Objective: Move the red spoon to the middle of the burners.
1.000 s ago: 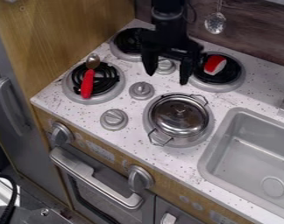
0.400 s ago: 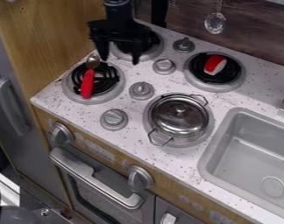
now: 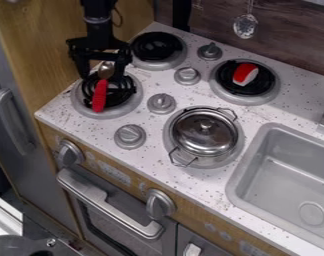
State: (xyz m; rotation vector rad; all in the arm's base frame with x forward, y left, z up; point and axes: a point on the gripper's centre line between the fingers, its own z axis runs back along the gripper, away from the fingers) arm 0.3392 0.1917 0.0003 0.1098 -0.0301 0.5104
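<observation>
Looking down at the stove point(image 3: 151, 81), we see the gripper point(image 3: 101, 76) over the bowl end of the red spoon point(image 3: 99, 96), its fingers set wide, one to each side. The spoon lies on the leftmost burner point(image 3: 135, 98); we can't quite tell whether the fingertips touch that burner. A lidded pot point(image 3: 203, 134) sits well apart.
</observation>
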